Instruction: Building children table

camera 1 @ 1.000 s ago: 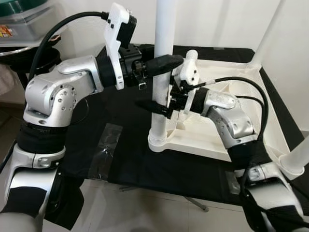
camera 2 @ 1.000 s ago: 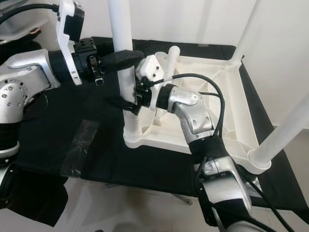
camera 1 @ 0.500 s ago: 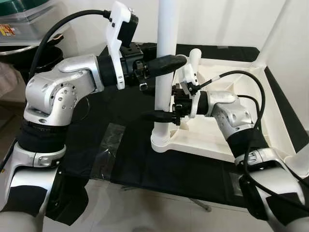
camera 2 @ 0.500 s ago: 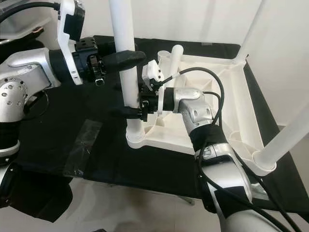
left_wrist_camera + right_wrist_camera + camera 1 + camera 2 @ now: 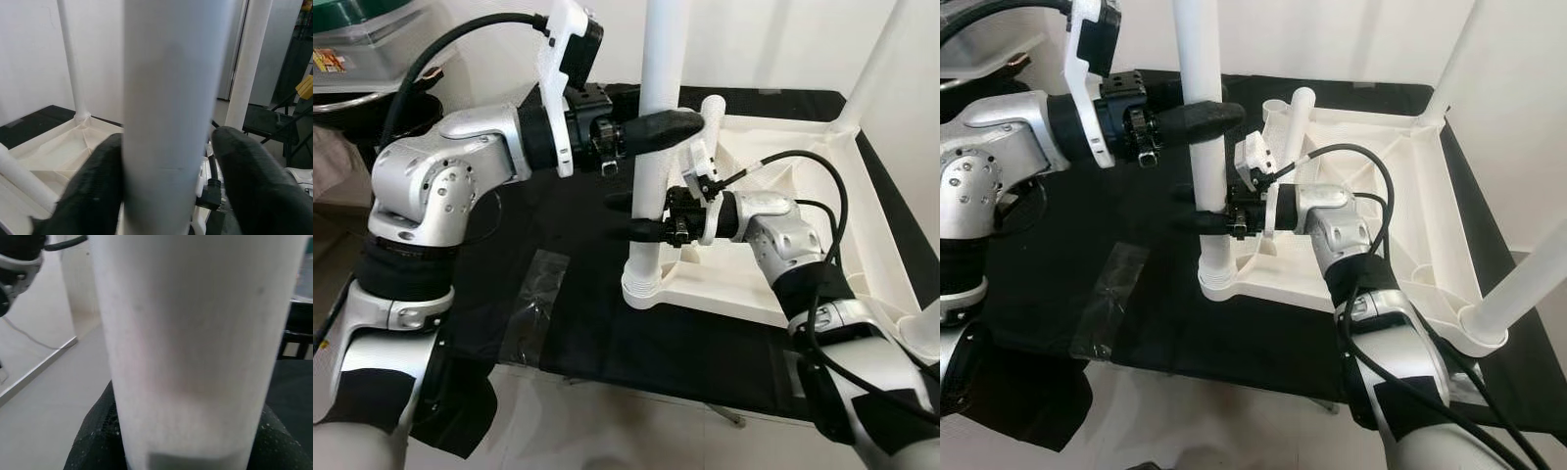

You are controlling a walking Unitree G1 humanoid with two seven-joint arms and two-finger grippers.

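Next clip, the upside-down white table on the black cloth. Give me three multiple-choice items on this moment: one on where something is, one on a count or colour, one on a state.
1. Where does the left gripper sit on the near upright white plastic leg tube, compared with the right gripper?
A. Higher up
B. Lower down
C. At the same height

2. How many leg tubes stand upright in sockets of the overturned white plastic tabletop?
A. One
B. Three
C. Five

3. What state is the near leg in?
A. Lying flat on the black cloth
B. Standing in its corner socket with both grippers around it
C. Lifted clear of the tabletop

Answers:
1 A, the left gripper's fingers wrap the tube above the right gripper's.
2 B, the near one, one at the far right corner and one at the near right corner.
3 B, its foot sits in the socket ring and fingers flank it in both wrist views.
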